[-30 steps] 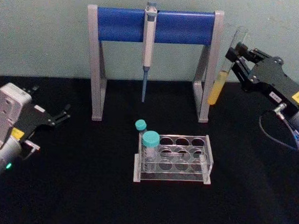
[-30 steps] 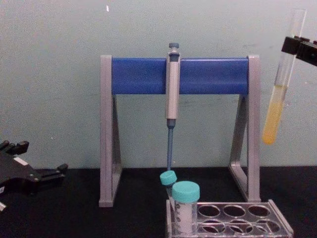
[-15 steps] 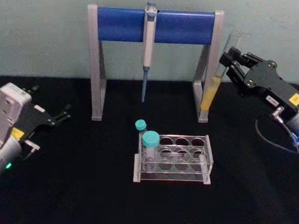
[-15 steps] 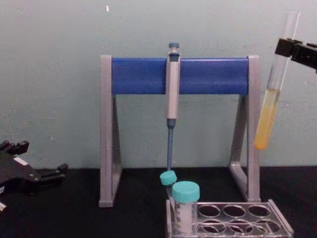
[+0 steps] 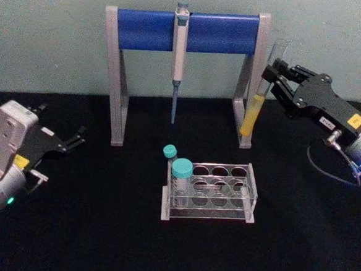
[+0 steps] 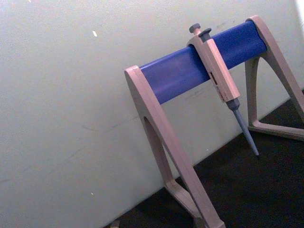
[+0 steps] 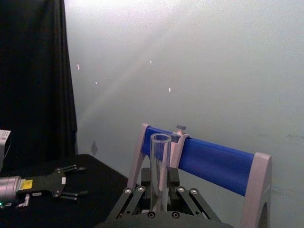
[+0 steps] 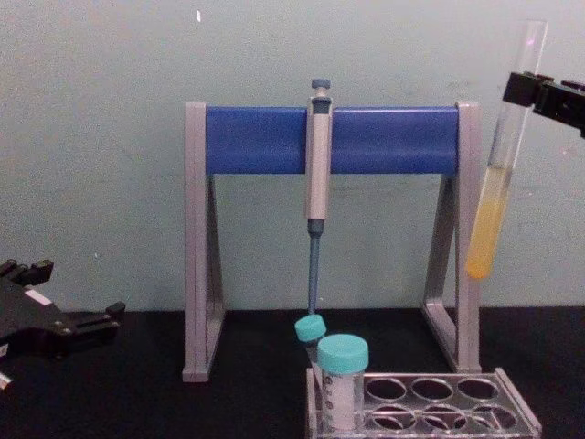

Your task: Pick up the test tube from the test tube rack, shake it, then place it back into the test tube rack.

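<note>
Item count: one test tube [image 5: 258, 102], one test tube rack [image 5: 207, 210], two teal-capped tubes, one pipette, one pipette stand, two grippers.

My right gripper [image 5: 272, 76] is sitting at about 2 o'clock from the rack, raised above the worktop [image 5: 99, 229]. Its jaws are clamping the test tube on the upper glass, below the open mouth. The tube is hanging in the air, tilted, with its rounded bottom leaning toward the right leg of the pipette stand [image 5: 144, 29]. In the chest view the tube [image 8: 499, 178] is showing yellow-orange liquid in its lower part and is riding well clear of the rack [image 8: 439, 409].

The rack is standing on the worktop at 6 o'clock from the stand. The two teal-capped tubes [image 5: 182, 169] [image 5: 169, 151] are occupying its left end.

The pipette [image 5: 179, 55] is hanging from the middle of the stand's blue bar.

My left gripper [image 5: 78, 137] is idling at 9 o'clock from the rack, jaws spread and gripping nothing.
</note>
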Motion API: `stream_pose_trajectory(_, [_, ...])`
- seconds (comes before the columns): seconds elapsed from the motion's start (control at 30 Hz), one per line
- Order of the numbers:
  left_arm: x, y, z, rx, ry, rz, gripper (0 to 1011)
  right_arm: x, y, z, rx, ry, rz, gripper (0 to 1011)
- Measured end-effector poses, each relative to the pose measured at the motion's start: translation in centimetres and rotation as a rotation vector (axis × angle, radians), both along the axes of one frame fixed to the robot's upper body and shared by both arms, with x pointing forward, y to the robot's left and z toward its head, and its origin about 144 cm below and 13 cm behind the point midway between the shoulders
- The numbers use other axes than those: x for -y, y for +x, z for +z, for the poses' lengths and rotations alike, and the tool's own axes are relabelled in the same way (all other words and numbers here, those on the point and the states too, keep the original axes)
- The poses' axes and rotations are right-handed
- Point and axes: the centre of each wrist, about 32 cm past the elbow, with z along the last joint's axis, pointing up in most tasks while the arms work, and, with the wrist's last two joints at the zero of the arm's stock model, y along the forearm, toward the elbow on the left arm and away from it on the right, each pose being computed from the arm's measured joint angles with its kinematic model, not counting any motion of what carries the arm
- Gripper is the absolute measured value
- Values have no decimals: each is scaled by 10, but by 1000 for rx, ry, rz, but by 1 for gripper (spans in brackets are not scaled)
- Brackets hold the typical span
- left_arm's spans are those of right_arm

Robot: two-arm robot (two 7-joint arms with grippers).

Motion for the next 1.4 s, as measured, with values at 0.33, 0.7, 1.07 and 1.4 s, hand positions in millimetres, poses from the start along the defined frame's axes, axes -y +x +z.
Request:
stream_pose_trajectory(0.33, [0,0,0,0,0,0,1002,-1,0,1,0,-8,13,220])
stream_pose_trajectory(0.7, [0,0,0,0,0,0,1001,-2,-1,0,-3,-12,22,220])
stream_pose_trajectory(1.07, [0,0,0,0,0,0,1001,-2,-1,-3,-6,-16,33,220])
stream_pose_trajectory(1.4, [0,0,0,0,0,0,1002,-4,-1,-9,-22,-28,50,220])
